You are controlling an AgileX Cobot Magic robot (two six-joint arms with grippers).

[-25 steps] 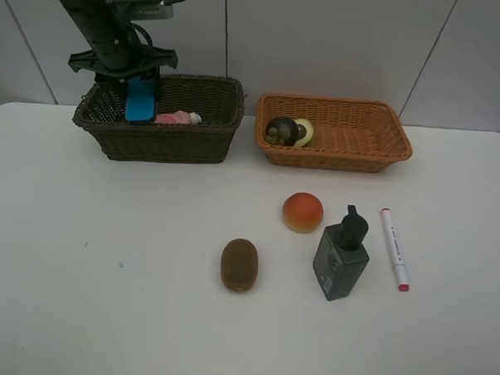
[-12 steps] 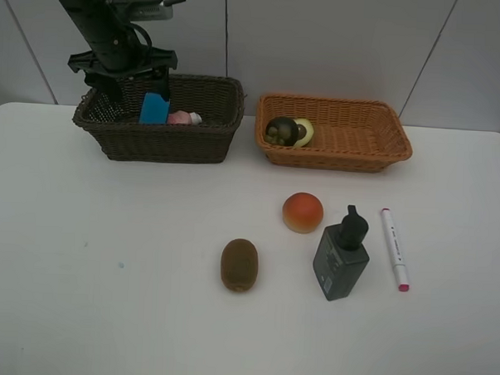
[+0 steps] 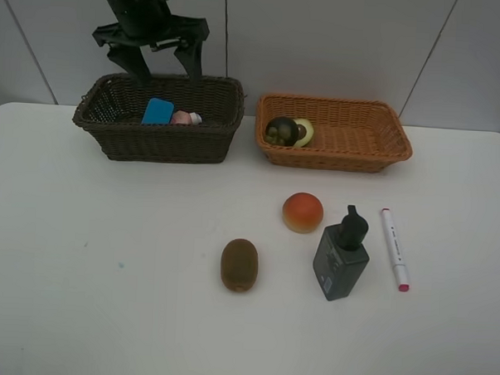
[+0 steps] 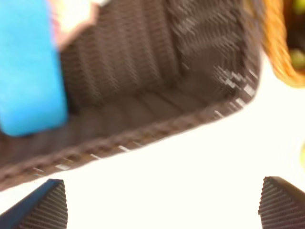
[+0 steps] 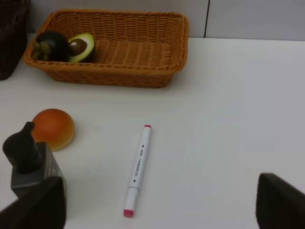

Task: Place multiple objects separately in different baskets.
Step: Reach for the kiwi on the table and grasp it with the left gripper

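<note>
Left fingers (image 3: 191, 62) wide apart above dark basket (image 3: 161, 142), blue eraser (image 3: 157, 111) inside; right fingers (image 5: 281, 202) wide apart.

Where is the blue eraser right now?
In the high view, the blue eraser lies inside the dark brown basket at the far left of the table, just beside the pink bottle.

Bright even light, soft short shadows, left wrist view motion-blurred, other views sharp

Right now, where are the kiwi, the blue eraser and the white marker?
kiwi (image 3: 239, 265): high exterior view, centre of its brown skin.
blue eraser (image 3: 158, 111): high exterior view, its flat face.
white marker (image 3: 393, 247): high exterior view, middle of its barrel.
</note>
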